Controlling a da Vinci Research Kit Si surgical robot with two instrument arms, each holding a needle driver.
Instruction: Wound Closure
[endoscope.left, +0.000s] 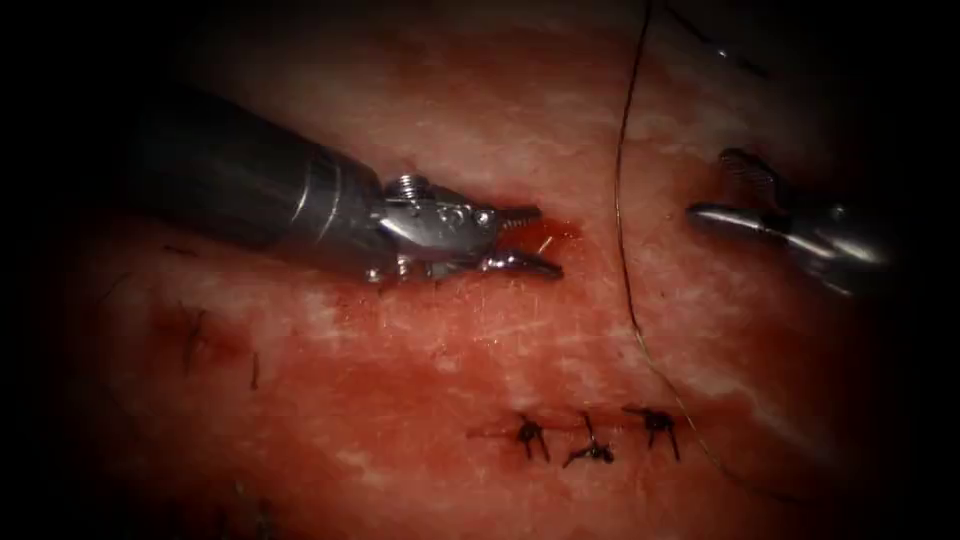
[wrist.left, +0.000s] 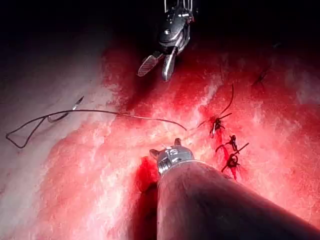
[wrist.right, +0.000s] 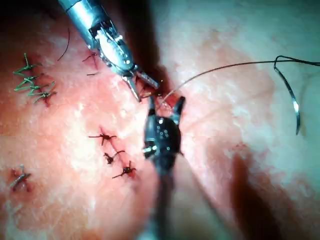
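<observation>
Endoscope view: both tools' fingers open, empty — left tool (endoscope.left: 528, 240) mid-frame over the tissue (endoscope.left: 420, 380), right tool (endoscope.left: 735, 190) far right; needle (wrist.right: 295, 102) lies loose on the tissue.

Silver pincer (endoscope.left: 528, 240), pink-red tissue (endoscope.left: 420, 400), black knots (endoscope.left: 590, 440).

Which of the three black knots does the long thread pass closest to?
The rightmost knot in the endoscope view. The thread runs down just right of it; the middle knot and left knot sit farther away.
</observation>
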